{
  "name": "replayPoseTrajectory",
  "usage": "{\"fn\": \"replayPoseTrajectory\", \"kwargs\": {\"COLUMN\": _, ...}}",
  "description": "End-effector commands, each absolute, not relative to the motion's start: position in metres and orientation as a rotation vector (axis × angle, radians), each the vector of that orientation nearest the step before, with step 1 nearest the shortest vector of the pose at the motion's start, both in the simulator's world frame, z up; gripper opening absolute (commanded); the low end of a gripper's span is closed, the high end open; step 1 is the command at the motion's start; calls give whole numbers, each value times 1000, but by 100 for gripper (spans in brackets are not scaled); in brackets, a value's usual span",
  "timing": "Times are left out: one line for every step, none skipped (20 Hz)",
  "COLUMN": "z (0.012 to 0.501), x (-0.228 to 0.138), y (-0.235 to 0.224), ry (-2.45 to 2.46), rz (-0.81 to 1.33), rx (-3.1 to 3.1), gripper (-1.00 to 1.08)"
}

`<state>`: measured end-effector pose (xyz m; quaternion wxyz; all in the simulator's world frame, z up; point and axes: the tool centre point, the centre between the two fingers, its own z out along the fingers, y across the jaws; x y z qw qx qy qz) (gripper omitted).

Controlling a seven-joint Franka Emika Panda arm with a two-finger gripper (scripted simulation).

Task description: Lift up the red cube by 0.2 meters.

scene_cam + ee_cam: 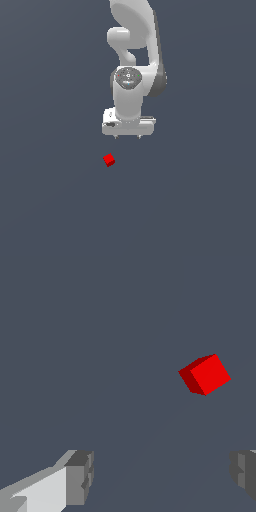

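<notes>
The red cube [109, 160] is a tiny bright red block lying on the flat grey ground, turned at an angle. In the exterior view it sits below my white gripper [128, 136] and a little toward that view's left. The gripper points down, apart from the cube, with only its short fingertips showing under the hand. In the wrist view the cube [205, 374] lies ahead of the gripper [162, 476], off the line between the fingers. The two grey fingers [80, 476] stand wide apart with nothing between them.
The white arm [135, 50] rises behind the gripper toward the upper part of the exterior view. The ground [200, 200] is a plain dark grey surface with no other objects in sight.
</notes>
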<state>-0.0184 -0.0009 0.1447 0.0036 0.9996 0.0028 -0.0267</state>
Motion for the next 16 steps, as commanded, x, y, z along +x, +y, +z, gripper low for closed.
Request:
{"fn": "replayPoseTrajectory", "kwargs": {"z": 145, "x": -18, "y": -1, "ry": 9, "rz": -84, "rx": 3133, "gripper": 100}}
{"fn": "replayPoseTrajectory", "kwargs": {"z": 145, "x": -18, "y": -1, "ry": 10, "rz": -84, "rx": 3133, "gripper": 100}}
{"fn": "replayPoseTrajectory", "kwargs": {"z": 144, "x": -18, "y": -1, "ry": 12, "rz": -84, "rx": 3133, "gripper": 100}}
{"fn": "replayPoseTrajectory", "kwargs": {"z": 144, "x": -18, "y": -2, "ry": 16, "rz": -83, "rx": 3133, "gripper": 100}}
{"fn": "replayPoseTrajectory", "kwargs": {"z": 143, "x": -18, "y": -3, "ry": 23, "rz": -83, "rx": 3133, "gripper": 100}}
{"fn": "replayPoseTrajectory", "kwargs": {"z": 142, "x": -18, "y": -3, "ry": 30, "rz": -82, "rx": 3133, "gripper": 100}}
{"fn": "replayPoseTrajectory", "kwargs": {"z": 140, "x": -18, "y": -5, "ry": 40, "rz": -81, "rx": 3133, "gripper": 100}}
{"fn": "replayPoseTrajectory", "kwargs": {"z": 139, "x": -18, "y": -6, "ry": 51, "rz": -80, "rx": 3133, "gripper": 100}}
{"fn": "replayPoseTrajectory", "kwargs": {"z": 137, "x": -17, "y": -7, "ry": 64, "rz": -79, "rx": 3133, "gripper": 100}}
{"fn": "replayPoseTrajectory", "kwargs": {"z": 135, "x": -17, "y": -9, "ry": 79, "rz": -78, "rx": 3133, "gripper": 100}}
{"fn": "replayPoseTrajectory", "kwargs": {"z": 133, "x": -17, "y": -11, "ry": 96, "rz": -76, "rx": 3133, "gripper": 100}}
{"fn": "replayPoseTrajectory", "kwargs": {"z": 130, "x": -16, "y": -13, "ry": 114, "rz": -74, "rx": 3132, "gripper": 100}}
{"fn": "replayPoseTrajectory", "kwargs": {"z": 128, "x": -16, "y": -15, "ry": 134, "rz": -73, "rx": 3132, "gripper": 100}}
{"fn": "replayPoseTrajectory", "kwargs": {"z": 125, "x": -15, "y": -18, "ry": 156, "rz": -71, "rx": 3131, "gripper": 100}}
{"fn": "replayPoseTrajectory", "kwargs": {"z": 121, "x": -14, "y": -20, "ry": 180, "rz": -69, "rx": 3130, "gripper": 100}}
{"fn": "replayPoseTrajectory", "kwargs": {"z": 118, "x": -13, "y": -23, "ry": 205, "rz": -66, "rx": 3128, "gripper": 100}}
